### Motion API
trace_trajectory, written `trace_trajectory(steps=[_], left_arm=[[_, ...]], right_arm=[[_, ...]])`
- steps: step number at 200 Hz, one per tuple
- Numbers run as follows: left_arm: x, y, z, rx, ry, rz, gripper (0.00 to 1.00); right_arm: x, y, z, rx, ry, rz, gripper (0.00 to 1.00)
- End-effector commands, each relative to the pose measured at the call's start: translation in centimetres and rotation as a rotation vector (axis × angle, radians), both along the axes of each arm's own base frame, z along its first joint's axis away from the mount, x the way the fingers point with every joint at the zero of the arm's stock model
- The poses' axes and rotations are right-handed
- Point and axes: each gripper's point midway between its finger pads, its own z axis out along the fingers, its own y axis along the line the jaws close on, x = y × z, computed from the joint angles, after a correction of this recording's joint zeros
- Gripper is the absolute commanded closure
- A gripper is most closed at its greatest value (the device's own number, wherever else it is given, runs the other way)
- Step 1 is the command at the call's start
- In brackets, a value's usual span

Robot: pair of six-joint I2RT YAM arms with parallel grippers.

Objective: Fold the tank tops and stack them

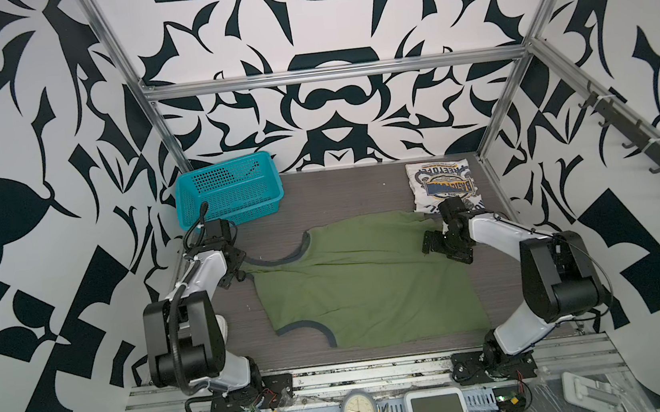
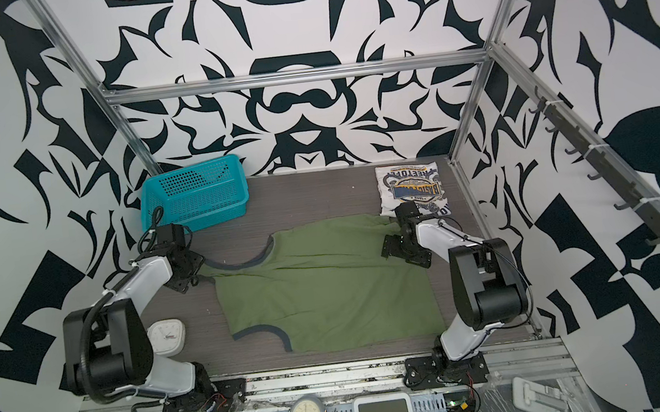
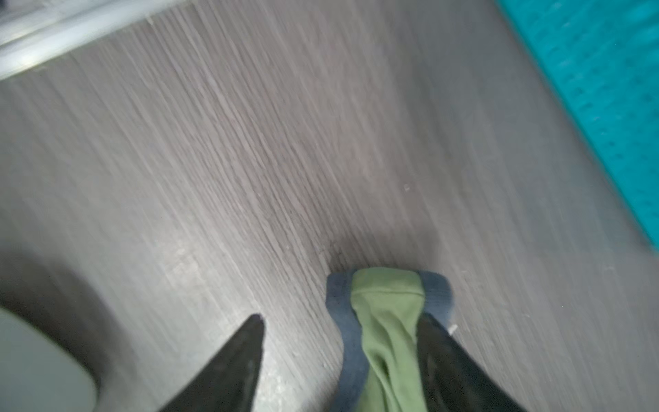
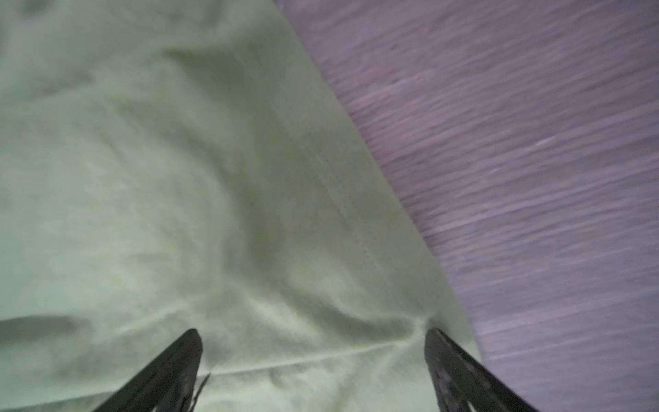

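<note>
Both top views: even diffuse light, sharp; straight lines bow near edges. Wrist views dimmer, motion-blurred: desk [image 3: 249,142] grain smeared, shadow at olive tank top [image 3: 385,303] strap end; right wrist colours washed pale.

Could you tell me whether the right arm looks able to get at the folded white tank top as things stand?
Probably yes: the white tank top lies uncovered just beyond the right pincer, which is open and holds nothing.

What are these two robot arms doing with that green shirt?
They are folding tank tops. The white tank top already lies folded at the far right corner of the table. The olive green tank top lies spread out in the middle. The left claw stands open around its shoulder strap; the right claw hangs open over its opposite edge.
</note>
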Motion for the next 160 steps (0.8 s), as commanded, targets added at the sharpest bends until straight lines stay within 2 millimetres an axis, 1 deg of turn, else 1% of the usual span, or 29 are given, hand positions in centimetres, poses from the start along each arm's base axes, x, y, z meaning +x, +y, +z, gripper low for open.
trace_trajectory(steps=[1,9,17,23,34,51,57,66,77,97,113,131,151,160], left_arm=[[0.0,0.0,4.2,0.087,-0.063,-0.045,0.24],[0.8,-1.1,5.4,0.101,-0.082,-0.103,0.24],[1.5,-2.7,6.2,0.102,-0.085,-0.161,0.26],[2.2,-4.5,6.4,0.091,-0.086,-0.226,0.27],[3.5,-8.4,6.4,0.053,-0.085,-0.355,0.28],[5.0,-14.2,5.1,-0.023,-0.035,-0.527,0.31],[5.4,-15.9,4.5,-0.046,-0.015,-0.578,0.33],[6.0,-18.1,3.6,-0.073,0.015,-0.642,0.36],[6.7,-20.2,2.7,-0.082,0.041,-0.708,0.39],[7.7,-22.9,1.2,-0.075,0.076,-0.789,0.45],[8.6,-23.8,-0.1,-0.084,0.11,-0.808,0.51],[9.2,-23.9,-1.6,-0.079,0.157,-0.797,0.58],[9.4,-23.9,-2.7,-0.084,0.184,-0.778,0.6],[9.4,-24.3,-3.0,-0.095,0.188,-0.778,0.61]], right_arm=[[1.0,0.4,2.9,-0.014,-0.08,0.034,0.0],[1.1,0.7,3.2,-0.011,-0.088,0.042,0.01],[1.1,0.9,3.3,-0.008,-0.092,0.049,0.0],[1.2,1.1,3.4,-0.006,-0.096,0.052,0.01],[1.3,1.3,3.3,-0.006,-0.094,0.058,0.0],[1.3,1.7,2.9,0.003,-0.087,0.061,0.01],[1.2,1.8,2.8,0.005,-0.084,0.061,0.0],[1.1,1.8,2.6,0.006,-0.083,0.062,0.0],[1.0,1.8,2.3,0.004,-0.076,0.065,0.0],[0.6,1.6,1.9,-0.003,-0.067,0.068,0.0],[0.4,1.6,1.7,-0.002,-0.063,0.069,0.0],[0.3,1.7,1.5,0.001,-0.058,0.071,0.0],[0.4,1.7,1.4,0.001,-0.056,0.075,0.0],[0.4,1.7,1.3,0.001,-0.054,0.074,0.0]])
